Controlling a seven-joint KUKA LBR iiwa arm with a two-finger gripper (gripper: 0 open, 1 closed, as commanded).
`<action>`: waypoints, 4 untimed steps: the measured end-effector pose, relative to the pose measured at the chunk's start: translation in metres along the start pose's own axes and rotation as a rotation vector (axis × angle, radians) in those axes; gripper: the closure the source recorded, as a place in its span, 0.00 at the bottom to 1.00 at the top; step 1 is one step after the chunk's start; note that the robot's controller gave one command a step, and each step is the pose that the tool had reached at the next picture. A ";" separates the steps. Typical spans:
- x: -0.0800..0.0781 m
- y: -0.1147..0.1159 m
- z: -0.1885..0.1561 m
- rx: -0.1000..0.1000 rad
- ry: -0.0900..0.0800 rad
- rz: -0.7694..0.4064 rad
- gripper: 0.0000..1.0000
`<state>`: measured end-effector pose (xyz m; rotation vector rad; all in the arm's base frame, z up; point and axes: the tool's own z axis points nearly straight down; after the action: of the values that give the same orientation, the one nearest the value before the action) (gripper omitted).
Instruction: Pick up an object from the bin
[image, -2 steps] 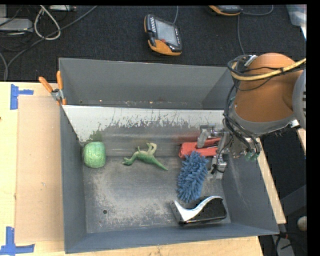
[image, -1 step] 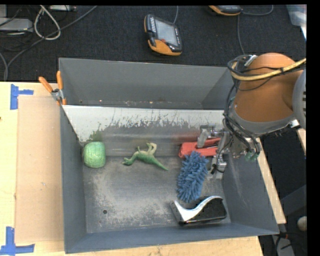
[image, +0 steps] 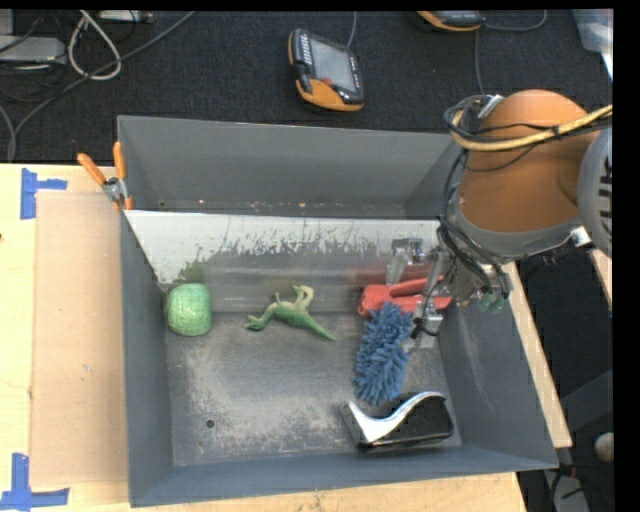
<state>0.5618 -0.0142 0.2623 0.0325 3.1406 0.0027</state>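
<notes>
Five small things in a grey bin, gripper low by red block and fuzzy blue duster, cannot tell if open or closed, green lizard further left

Bulbous orange wrist cover; yellow and black cables looped across top; grey metal gripper beneath.

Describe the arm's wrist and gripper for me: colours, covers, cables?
The wrist wears a rounded orange cover, with a yellow cable looped across its top and black cables bundled beneath it. Below that hangs a slim gripper of grey metal.
</notes>
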 end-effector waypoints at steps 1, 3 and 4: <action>0.006 -0.008 0.015 0.001 0.004 -0.039 0.00; -0.014 0.000 0.022 0.000 0.007 -0.158 0.00; 0.003 0.063 0.001 -0.001 -0.013 -0.455 0.00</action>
<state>0.5606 0.0493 0.2611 -0.6743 3.0542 0.0041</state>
